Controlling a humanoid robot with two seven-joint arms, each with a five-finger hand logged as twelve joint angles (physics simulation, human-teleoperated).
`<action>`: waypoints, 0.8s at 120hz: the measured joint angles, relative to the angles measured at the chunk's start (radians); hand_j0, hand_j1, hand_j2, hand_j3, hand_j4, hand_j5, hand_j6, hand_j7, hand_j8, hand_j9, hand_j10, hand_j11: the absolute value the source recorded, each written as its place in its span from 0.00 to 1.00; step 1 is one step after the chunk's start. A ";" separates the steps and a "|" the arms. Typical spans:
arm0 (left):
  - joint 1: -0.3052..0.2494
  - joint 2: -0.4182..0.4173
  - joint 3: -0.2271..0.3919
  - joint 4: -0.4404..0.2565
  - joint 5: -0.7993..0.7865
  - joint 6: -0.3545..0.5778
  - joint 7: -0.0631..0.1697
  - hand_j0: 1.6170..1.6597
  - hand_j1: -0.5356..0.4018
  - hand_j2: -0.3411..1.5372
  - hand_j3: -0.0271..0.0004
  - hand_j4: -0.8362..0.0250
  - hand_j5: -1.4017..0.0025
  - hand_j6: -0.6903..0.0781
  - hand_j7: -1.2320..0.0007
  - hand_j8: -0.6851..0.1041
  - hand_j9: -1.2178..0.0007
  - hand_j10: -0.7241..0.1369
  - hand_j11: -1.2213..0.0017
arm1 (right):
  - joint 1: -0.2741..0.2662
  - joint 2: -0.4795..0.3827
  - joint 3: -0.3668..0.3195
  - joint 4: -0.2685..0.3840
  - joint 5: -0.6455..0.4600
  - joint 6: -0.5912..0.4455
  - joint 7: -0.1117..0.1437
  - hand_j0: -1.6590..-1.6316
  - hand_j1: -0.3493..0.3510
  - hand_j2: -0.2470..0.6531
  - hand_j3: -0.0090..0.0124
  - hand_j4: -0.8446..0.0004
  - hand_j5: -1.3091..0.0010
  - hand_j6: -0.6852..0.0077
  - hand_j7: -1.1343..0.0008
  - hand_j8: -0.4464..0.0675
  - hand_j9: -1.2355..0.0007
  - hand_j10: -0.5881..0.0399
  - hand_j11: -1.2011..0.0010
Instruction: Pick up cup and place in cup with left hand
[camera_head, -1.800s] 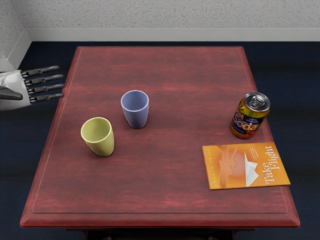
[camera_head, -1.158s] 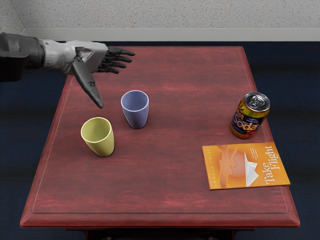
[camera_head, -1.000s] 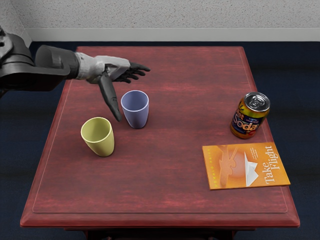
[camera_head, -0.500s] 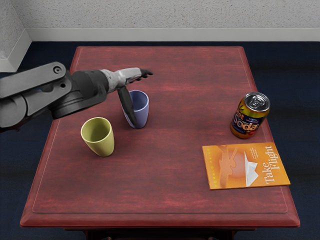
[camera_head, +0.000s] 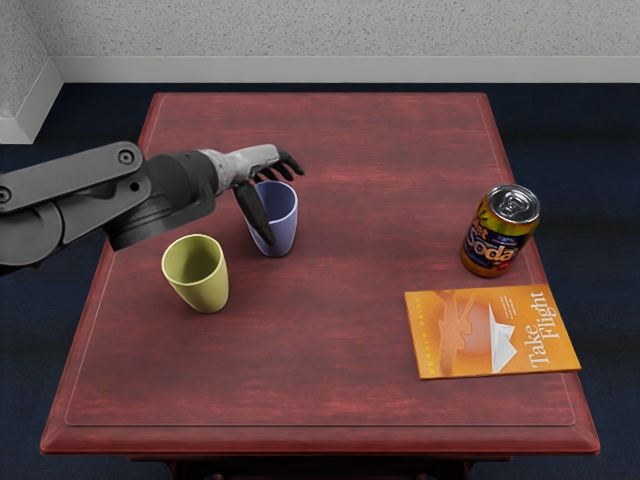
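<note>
Over the left part of the bench (camera_head: 330, 390), the left robot hand (camera_head: 248, 166) is hovering at the blue cup (camera_head: 285, 218), its arm (camera_head: 80, 176) reaching in from the left edge of the view. The hand is staying partly open – the fingers (camera_head: 290, 163) are bending loosely above the far side of the cup's rim, while the thumb (camera_head: 257, 214) is pointing down across its near left side. It is gripping nothing; whether the thumb is touching the cup, I cannot tell.

The blue cup is standing upright on the bench, mouth up, with part of its rim hiding behind the thumb. Nearer the front and to the left, the yellow cup (camera_head: 205, 288) is standing upright too, its mouth facing up and a gap of bare wood separating the pair. Neither cup is sitting inside the other.

Toward the right side, a soda can (camera_head: 490, 240) is standing upright, its silver top showing. Just in front of it an orange book (camera_head: 452, 352) is lying flat near the bench's right edge – its title, "Take Flight", is running up the cover's right side. Behind the bench, dark blue floor (camera_head: 320, 88) is meeting a pale speckled wall (camera_head: 340, 35).
</note>
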 joint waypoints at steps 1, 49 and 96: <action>0.000 0.000 0.001 0.000 0.000 0.000 0.000 0.96 0.59 0.21 0.99 0.65 0.74 0.54 0.71 0.52 0.71 0.52 0.71 | 0.000 0.000 0.000 0.000 0.000 0.000 0.000 0.04 0.00 0.27 0.42 1.00 1.00 0.99 1.00 0.87 1.00 0.94 1.00; 0.003 0.000 0.013 0.000 -0.001 0.000 0.000 0.93 0.39 0.26 0.99 0.53 0.65 0.50 0.60 0.50 0.59 0.42 0.59 | 0.000 0.000 0.000 0.000 0.000 0.000 0.000 0.04 0.00 0.27 0.42 1.00 1.00 0.99 1.00 0.87 1.00 0.94 1.00; -0.003 0.000 0.015 -0.004 -0.002 -0.001 0.000 0.85 0.38 0.29 0.99 0.48 0.59 0.56 0.53 0.57 0.52 0.48 0.52 | 0.000 0.000 0.000 0.000 0.000 0.000 0.000 0.04 0.00 0.27 0.42 1.00 1.00 0.99 1.00 0.87 1.00 0.94 1.00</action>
